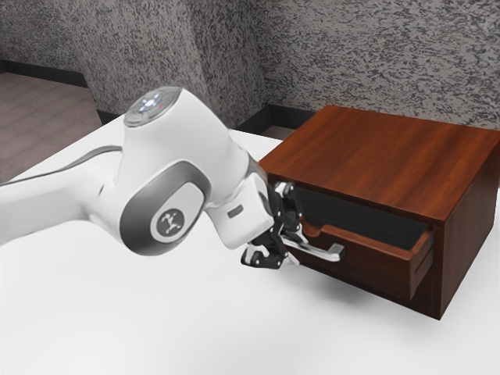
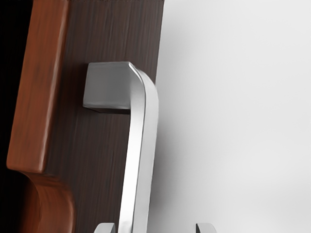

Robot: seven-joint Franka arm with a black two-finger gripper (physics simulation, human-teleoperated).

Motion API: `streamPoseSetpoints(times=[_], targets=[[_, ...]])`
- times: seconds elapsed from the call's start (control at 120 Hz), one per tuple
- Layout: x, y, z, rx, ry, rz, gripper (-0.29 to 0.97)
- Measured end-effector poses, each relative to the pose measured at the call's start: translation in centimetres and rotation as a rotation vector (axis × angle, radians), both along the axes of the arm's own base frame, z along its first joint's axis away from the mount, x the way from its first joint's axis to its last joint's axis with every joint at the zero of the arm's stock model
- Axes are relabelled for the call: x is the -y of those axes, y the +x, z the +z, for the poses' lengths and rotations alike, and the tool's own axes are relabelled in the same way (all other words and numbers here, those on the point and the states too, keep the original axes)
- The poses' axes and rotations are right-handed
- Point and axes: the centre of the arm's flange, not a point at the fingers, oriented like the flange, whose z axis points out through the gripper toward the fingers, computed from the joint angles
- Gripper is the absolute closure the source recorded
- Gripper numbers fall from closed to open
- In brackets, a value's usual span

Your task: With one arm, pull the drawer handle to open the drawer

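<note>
1. A dark red wooden cabinet (image 1: 391, 156) stands on the white table (image 1: 156, 312). It is close to the table's far edge, on the exterior view's right.
2. Its single drawer (image 1: 367, 262) is partly out of the cabinet. A black gap shows above the drawer front, and the drawer's side wall juts past the cabinet's face toward the table's middle.
3. The drawer handle (image 1: 316, 248) is a silver bar mounted on the drawer front. It lies level, parallel to the table, and stands off the wood on short posts.
4. The white arm (image 1: 164, 195) comes in from the exterior view's left, low over the table. Its black pincer (image 1: 280, 248) is at the end of the handle nearest the arm.
5. In the wrist view the handle (image 2: 138, 145) runs along the dark drawer front (image 2: 97, 160) and passes between the two fingertips (image 2: 104, 228).
6. The pincer's fingers are spread apart, not clamped. One tip sits just beside the bar and may be touching it, though the edge of the view cuts this off. The other tip is clear of the bar, with bare table (image 2: 233, 121) showing between them.
</note>
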Motion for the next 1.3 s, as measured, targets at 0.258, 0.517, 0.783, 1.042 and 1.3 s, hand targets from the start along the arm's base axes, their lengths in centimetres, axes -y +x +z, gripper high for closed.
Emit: streamPoseSetpoints(times=[0.258, 0.517, 0.783, 1.042, 1.3], targets=[[0.5, -0.9, -0.1, 0.006, 0.001, 0.006, 0.54], [0.6, -3.2, 0.1, 0.016, 0.008, 0.018, 0.55], [1.0, -5.4, 0.2, 0.024, 0.015, 0.031, 0.55], [1.4, -7.5, 0.2, 0.031, 0.026, 0.041, 0.55], [1.7, -9.0, 0.3, 0.039, 0.031, 0.052, 0.55]])
